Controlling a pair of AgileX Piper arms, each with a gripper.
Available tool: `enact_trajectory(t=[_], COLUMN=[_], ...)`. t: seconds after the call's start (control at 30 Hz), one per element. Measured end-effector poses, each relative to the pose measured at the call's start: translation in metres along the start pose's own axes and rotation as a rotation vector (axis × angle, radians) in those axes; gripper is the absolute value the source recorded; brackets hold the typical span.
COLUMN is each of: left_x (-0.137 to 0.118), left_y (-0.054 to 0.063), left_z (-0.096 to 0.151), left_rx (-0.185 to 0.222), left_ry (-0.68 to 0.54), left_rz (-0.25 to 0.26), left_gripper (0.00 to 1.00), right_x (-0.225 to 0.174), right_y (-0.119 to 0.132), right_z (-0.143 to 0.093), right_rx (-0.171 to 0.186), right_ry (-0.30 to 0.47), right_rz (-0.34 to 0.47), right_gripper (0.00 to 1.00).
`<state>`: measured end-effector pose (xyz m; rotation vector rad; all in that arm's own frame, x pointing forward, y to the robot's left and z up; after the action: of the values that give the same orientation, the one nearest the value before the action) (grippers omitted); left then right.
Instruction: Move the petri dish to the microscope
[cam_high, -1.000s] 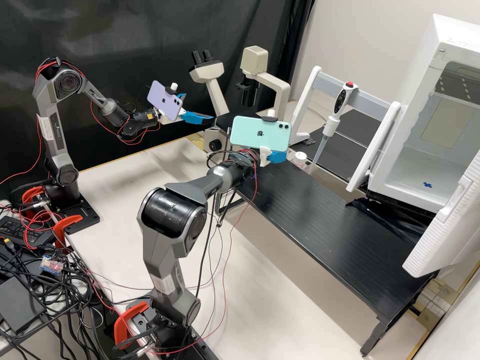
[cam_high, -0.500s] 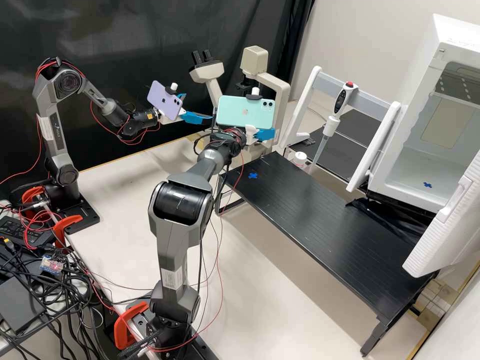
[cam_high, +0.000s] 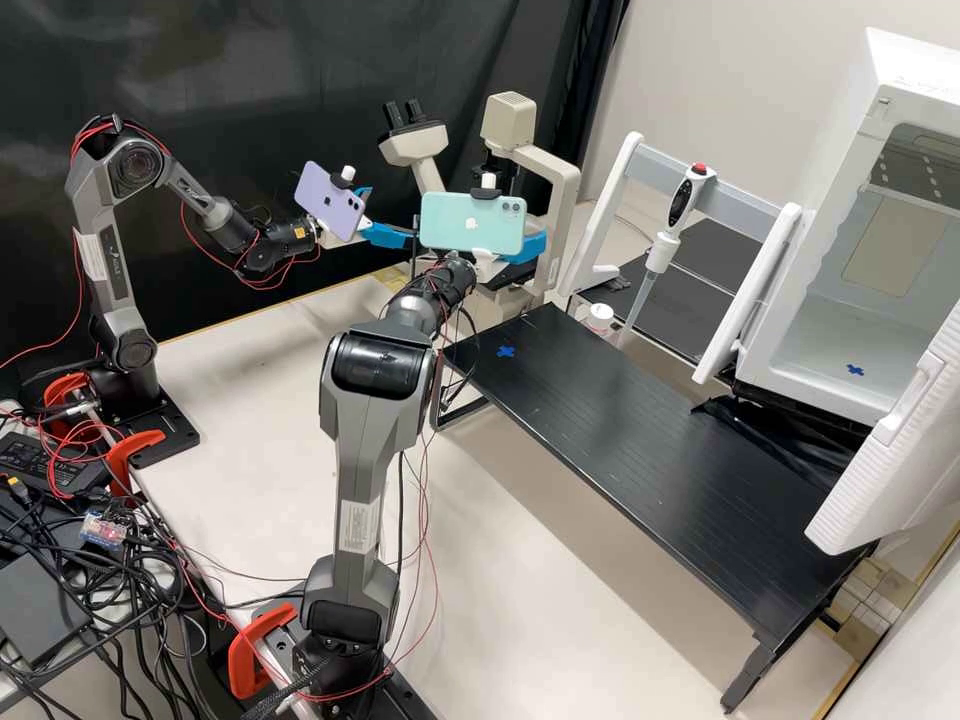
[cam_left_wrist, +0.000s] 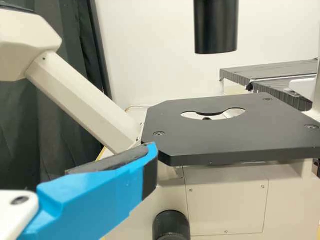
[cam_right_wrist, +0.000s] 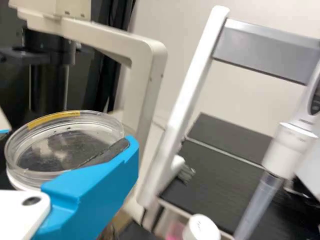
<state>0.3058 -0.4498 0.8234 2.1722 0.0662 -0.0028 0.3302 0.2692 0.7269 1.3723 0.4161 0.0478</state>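
Dish (cam_right_wrist: 40, 157): pinched in the right claw (cam_right_wrist: 70, 142), held roughly level above the counter (cam_high: 230, 420).
Yellow strip (cam_right_wrist: 53, 118): along the dish's upper rim; no writing legible.
Right claw: closed on the dish, near twelve o'clock in the high view.
Carry: transfer judged under way. Next, bring dish level over the stage (cam_left_wrist: 240, 135), lower beneath the black column (cam_left_wrist: 216, 27), centre on the opening, then release. Tilt or a knock on the column is the risk.
Microscope (cam_high: 565, 205): twelve o'clock, beyond the right claw.
Left claw (cam_high: 398, 214): spread, holding nothing, eleven o'clock.
Pipette (cam_high: 661, 253): two o'clock.
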Motion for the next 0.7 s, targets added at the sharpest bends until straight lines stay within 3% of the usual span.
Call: enact_trajectory(t=[0.17, 0.3, 0.7], left_x=[0.0, 0.0, 0.0], left_y=[0.0, 0.0, 0.0], left_z=[0.0, 0.0, 0.0], left_rx=[0.0, 0.0, 0.0], left_ry=[0.0, 0.0, 0.0], left_rz=[0.0, 0.0, 0.0], left_gripper=[1.0, 1.0, 1.0], right_x=[0.02, 0.031, 0.045], right_y=[-0.022, -0.037, -0.053], right_z=[-0.005, -0.002, 0.012], right_rx=[0.009, 0.041, 0.062], right_ry=[0.047, 0.031, -0.015], right_rz=[-0.043, -0.111, -0.186], right_gripper=[0.0, 0.0, 0.0])
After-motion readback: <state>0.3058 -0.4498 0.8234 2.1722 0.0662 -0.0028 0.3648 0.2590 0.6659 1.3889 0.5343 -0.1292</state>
